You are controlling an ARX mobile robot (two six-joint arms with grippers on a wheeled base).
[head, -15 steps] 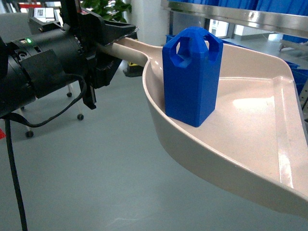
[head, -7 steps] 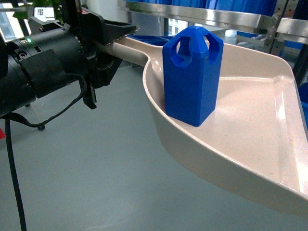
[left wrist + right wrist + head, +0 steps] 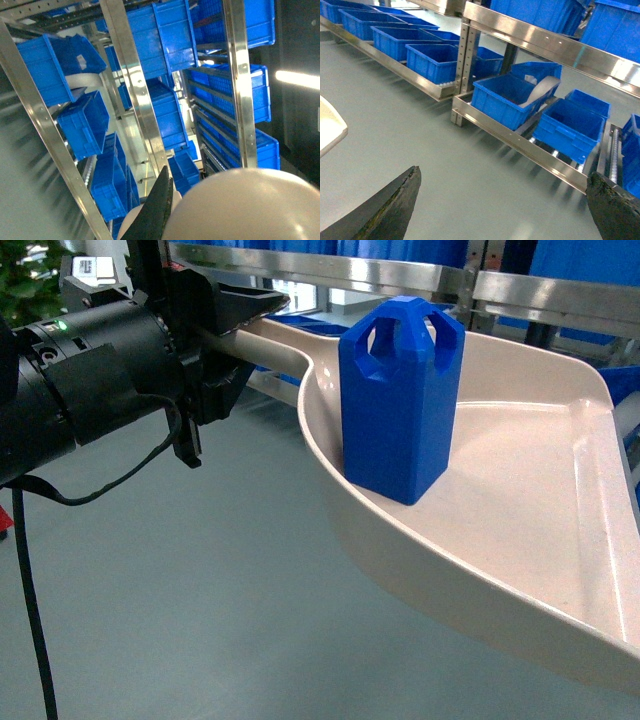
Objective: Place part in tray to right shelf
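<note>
1. Blue part (image 3: 402, 400): we record it standing upright inside the tray, on the pan floor close to the curved rim on the handle side. Its squarish body rests on the cream surface; the faceted top with its pierced loop points up. Nothing grips it directly.

2. Tray (image 3: 520, 570): a cream-beige dustpan-shaped scoop, held above the grey floor (image 3: 200, 610). We note the raised curved rim along the near side, a flat open edge at far right, and a long straight handle running left into the left gripper. In the left wrist view we see only its pale rounded underside (image 3: 245, 205); in the right wrist view a pale corner (image 3: 330, 127) shows at the left edge.

3. Left gripper (image 3: 235, 335): black, with its fingers clamped on the tray handle, carrying tray and part together.

4. Right gripper (image 3: 505, 205): seen only from its own wrist camera. We list two dark fingertips (image 3: 390, 205) far apart at the lower corners, jaws spread wide, nothing between them.

5. Right shelf (image 3: 520, 140): a stainless-steel rack with a shiny front rail and blue crates (image 3: 507, 97) on its low level. In the head view its steel rails (image 3: 400, 275) pass behind the tray, apart from it.
</note>
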